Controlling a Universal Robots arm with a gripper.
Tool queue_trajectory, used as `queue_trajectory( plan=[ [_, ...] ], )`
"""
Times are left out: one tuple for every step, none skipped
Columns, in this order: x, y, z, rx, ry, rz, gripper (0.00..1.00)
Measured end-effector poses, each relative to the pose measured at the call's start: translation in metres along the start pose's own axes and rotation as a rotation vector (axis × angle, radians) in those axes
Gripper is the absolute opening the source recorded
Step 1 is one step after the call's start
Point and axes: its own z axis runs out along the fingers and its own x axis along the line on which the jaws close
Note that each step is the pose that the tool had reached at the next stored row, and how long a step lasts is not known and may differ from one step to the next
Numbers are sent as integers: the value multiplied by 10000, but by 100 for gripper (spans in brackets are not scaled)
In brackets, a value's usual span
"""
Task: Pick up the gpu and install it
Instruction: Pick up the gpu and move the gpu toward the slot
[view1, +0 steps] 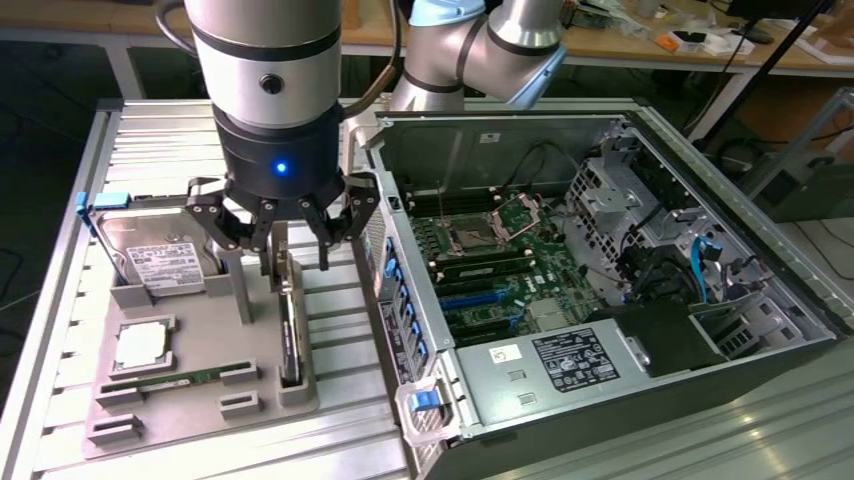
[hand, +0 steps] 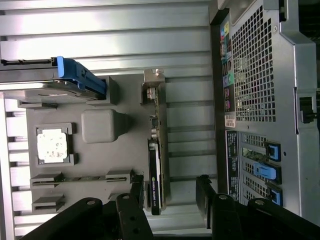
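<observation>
The gpu (view1: 288, 335) is a thin dark card standing on edge in a slot of the grey holder tray (view1: 200, 412), just beside the open computer case (view1: 534, 270). In the wrist view the gpu (hand: 156, 175) shows its silvery end bracket at one end. My gripper (view1: 284, 250) hovers directly over the card's far end, open, with one finger on each side of the card and not touching it. Seen from the wrist, the gripper (hand: 170, 192) has dark fingertips (hand: 137, 192) straddling the card's near end with a gap around it.
On the same tray lie a silver hard drive (view1: 160, 255) with a blue handle, a processor chip (view1: 140, 343) and a green memory stick (view1: 174, 380). The case's motherboard (view1: 501, 270) is exposed to the exterior view's right. Ribbed metal table (view1: 147, 130) surrounds the tray.
</observation>
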Motion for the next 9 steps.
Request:
queue_trajectory(
  plan=[
    [0,0,3,0,0,0,54],
    [0,0,8,-1,-1,0,54],
    [1,-1,13,-1,-1,0,54],
    [3,-1,22,-1,0,1,54],
    [6,-1,33,0,0,1,54],
    [8,-2,42,1,-2,0,54],
    [11,-3,50,0,-2,0,54],
    [14,-3,59,0,-3,1,54],
    [17,-4,67,0,-3,0,54]
  ],
)
